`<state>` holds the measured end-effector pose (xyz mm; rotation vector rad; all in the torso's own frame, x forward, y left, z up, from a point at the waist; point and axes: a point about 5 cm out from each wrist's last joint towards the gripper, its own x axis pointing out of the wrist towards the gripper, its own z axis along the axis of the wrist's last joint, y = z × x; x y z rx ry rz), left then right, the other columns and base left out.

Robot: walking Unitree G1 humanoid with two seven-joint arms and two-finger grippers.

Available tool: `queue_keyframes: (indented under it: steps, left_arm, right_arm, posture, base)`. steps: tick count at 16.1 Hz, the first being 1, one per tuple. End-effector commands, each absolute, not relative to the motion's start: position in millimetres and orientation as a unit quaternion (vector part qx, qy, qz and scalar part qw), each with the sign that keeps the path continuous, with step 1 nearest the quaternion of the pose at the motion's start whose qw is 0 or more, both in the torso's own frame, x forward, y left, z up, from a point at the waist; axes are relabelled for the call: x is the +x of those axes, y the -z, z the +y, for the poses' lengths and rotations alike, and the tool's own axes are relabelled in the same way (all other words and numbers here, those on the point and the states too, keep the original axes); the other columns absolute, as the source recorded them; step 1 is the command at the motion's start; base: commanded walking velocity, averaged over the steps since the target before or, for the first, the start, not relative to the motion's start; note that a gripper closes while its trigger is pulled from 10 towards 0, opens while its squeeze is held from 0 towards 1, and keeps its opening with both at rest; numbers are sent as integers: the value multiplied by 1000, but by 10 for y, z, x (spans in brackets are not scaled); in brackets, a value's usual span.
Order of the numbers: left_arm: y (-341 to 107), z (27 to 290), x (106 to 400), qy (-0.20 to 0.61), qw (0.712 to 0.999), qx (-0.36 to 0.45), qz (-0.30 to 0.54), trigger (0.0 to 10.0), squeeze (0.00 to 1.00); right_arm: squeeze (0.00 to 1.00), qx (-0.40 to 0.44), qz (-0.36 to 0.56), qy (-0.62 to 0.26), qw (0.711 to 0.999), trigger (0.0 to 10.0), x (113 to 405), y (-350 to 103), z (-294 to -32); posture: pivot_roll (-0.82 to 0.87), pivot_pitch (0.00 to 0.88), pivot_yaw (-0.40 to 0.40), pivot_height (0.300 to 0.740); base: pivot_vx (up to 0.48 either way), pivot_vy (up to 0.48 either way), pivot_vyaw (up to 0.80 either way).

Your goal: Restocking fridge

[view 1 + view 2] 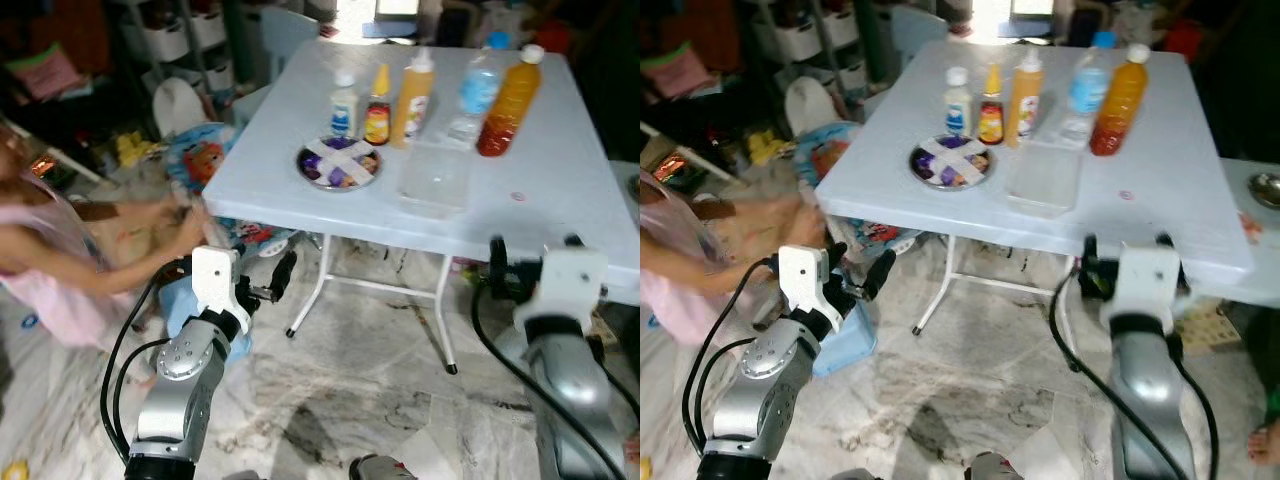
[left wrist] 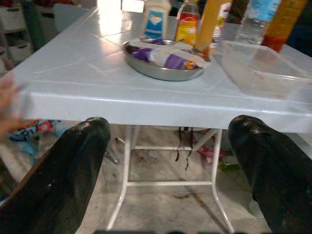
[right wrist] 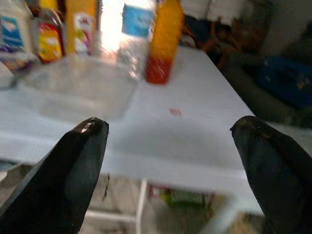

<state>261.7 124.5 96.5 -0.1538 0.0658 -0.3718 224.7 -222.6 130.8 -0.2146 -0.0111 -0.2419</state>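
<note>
On a white folding table (image 1: 560, 180) stand a small white bottle (image 1: 344, 105), a yellow-capped sauce bottle (image 1: 378, 108), a tall yellow bottle (image 1: 413, 98), a water bottle (image 1: 474, 95) and an orange juice bottle (image 1: 510, 100). In front of them lie a steel plate of wrapped food (image 1: 338, 163) and a clear plastic container (image 1: 435, 178). My left gripper (image 2: 169, 124) is open, held before the table's front edge, higher than the table top. Before the front right edge my right gripper (image 3: 170, 124) is also open, facing the container and the juice bottle. Neither holds anything.
A person in pink (image 1: 50, 270) stands at the left, one hand (image 1: 190, 225) close to my left arm. Toys, a blue bag (image 1: 185, 300) and shelves crowd the floor at the left. The table's legs (image 1: 322, 275) stand ahead on the marble floor.
</note>
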Motion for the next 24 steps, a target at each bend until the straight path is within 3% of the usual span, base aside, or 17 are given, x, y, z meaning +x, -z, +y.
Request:
queue_keyframes:
  steps: [1,15,21,24]
  left_arm:
    - [-1014,1221,2620,198,977,-71,25,10000,0]
    - [-1016,1160,2606,219,972,-74,36,10000,0]
    - [-1026,1132,2619,229,970,-73,33,10000,0]
    - [-1021,1123,2613,230,970,-74,36,10000,0]
  right_arm:
    - [0,-97,-9,116,988,10000,2205,-1334,-2204]
    - [0,-62,16,122,991,10000,2155,-1230,-2128]
    - [0,-53,18,130,990,10000,2156,-1218,-2150]
    - [0,-54,16,130,990,10000,2147,-1232,-2151]
  posture:
    - [-101,0,89,740]
    - [-97,0,98,740]
    - [-105,0,101,740]
    - [-109,0,103,740]
  base:
    - [251,0,-706]
    - [320,0,-35]
    - [268,0,-800]
    - [0,0,0]
